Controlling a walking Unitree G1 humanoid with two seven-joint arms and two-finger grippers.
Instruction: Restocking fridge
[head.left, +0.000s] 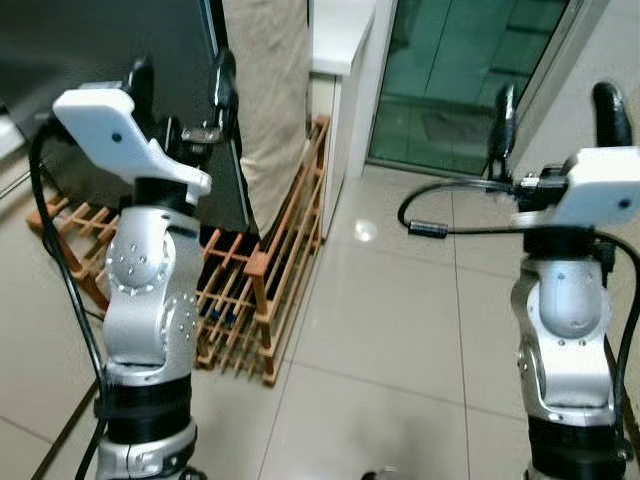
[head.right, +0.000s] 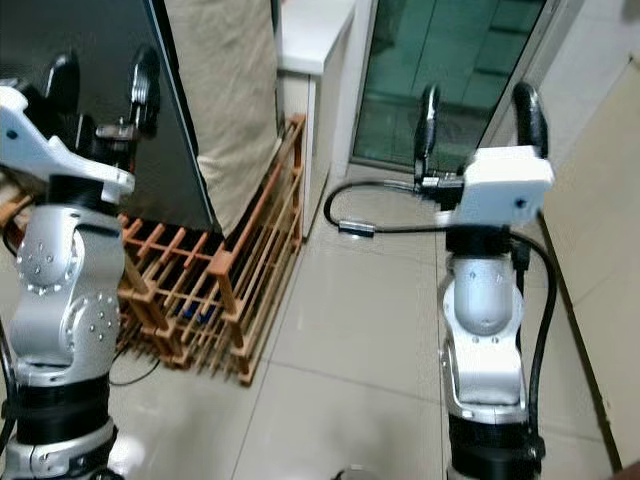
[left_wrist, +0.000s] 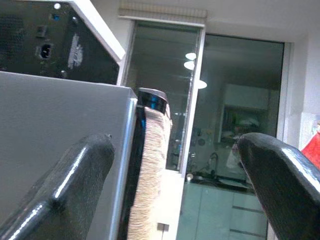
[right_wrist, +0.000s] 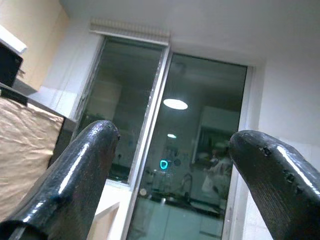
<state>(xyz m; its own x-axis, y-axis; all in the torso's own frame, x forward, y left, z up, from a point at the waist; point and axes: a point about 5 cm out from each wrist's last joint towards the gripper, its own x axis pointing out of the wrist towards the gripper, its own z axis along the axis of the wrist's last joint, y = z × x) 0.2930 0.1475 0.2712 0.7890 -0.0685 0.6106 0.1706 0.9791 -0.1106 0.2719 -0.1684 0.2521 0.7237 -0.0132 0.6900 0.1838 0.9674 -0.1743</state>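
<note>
From the left eye view, both silver arms are raised in front of the robot over a pale tiled floor. The left pincer points upward, its two black fingers spread and holding nothing, right against the dark side of the fridge. Beside the fridge a beige cloth hangs down, and a wooden rack stands on the floor at its foot. The right pincer is also up, released and empty, in front of a sliding glass door.

The right eye view shows the same arrangement: the fridge panel to the robot's left, the rack leaning along it, a white cabinet behind, and a black cable looping off the right wrist.

In the left wrist view the two fingers stand well apart with the grey fridge wall just behind one of them, the cloth edge next to it, and a glass door beyond reflecting ceiling lights.

In the right wrist view the fingers are likewise spread wide, nothing between them, aimed at the glass door with a kitchen dimly visible through it.
</note>
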